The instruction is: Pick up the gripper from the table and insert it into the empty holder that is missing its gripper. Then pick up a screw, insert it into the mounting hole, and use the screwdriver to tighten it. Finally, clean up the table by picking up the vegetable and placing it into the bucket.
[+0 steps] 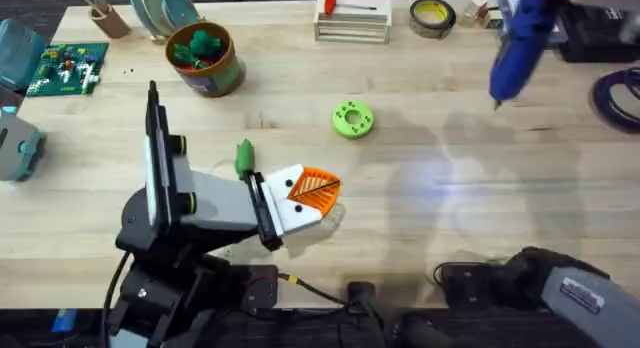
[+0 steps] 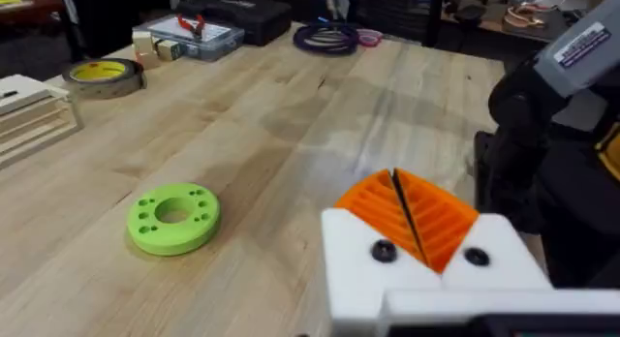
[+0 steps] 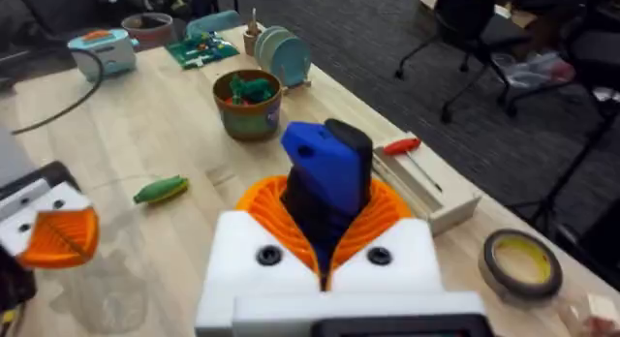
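Note:
My right gripper (image 3: 327, 226) is shut on the blue screwdriver (image 3: 327, 168), which hangs high over the table's far right (image 1: 518, 43) with its tip pointing down. Low over the near middle of the table, my left gripper (image 1: 313, 191) is shut, its two orange pads (image 2: 436, 221) pressed together with nothing between them. The green vegetable (image 1: 244, 158) lies on the table just beyond the left gripper, also seen as vegetable (image 3: 161, 189). At the far left stands the brown bucket (image 1: 222, 76), with dark green toys inside. The loose gripper, the empty holder and a screw are out of view.
A lime-green disc (image 1: 352, 119) lies mid-table. At the back are a pale wooden crate (image 1: 352, 28) with a red-handled tool on it, a tape roll (image 1: 433, 16) and dark cases with cables at the far right. A green toy-brick baseplate lies at far left.

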`<move>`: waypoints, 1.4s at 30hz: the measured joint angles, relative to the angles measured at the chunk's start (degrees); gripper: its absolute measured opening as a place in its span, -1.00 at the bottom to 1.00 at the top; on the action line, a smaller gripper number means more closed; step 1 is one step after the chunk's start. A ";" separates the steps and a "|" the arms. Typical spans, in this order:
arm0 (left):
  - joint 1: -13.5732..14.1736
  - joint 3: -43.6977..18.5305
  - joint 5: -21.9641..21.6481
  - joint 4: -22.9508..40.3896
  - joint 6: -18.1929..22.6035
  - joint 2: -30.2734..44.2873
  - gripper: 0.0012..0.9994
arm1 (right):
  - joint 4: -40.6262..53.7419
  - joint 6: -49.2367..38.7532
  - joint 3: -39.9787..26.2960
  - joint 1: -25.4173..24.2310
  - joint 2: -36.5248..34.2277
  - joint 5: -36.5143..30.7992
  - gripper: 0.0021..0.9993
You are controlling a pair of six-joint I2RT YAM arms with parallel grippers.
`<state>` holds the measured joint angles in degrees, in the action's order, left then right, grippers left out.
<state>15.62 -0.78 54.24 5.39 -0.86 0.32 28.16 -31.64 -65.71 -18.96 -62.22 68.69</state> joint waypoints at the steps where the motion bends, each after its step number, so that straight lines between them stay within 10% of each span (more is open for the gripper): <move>1: 0.00 0.00 0.00 0.00 0.00 0.00 -0.97 | 2.76 -1.47 0.00 -0.83 1.65 0.05 -0.98; 10: 0.00 0.00 0.00 0.00 0.00 -0.02 -0.97 | 12.98 -15.15 0.02 -3.45 10.49 1.51 -0.98; 21: 0.00 0.00 -0.02 -0.01 0.00 -0.01 -0.97 | 7.26 -19.68 7.84 1.66 3.57 7.02 -0.98; 42: 0.00 0.00 -0.02 -0.01 0.00 0.00 -0.97 | -46.86 9.15 8.20 27.48 -11.72 -1.95 -0.98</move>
<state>15.62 -0.78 54.22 5.37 -0.86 0.32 -18.70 -22.48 -57.52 8.52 -73.93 66.74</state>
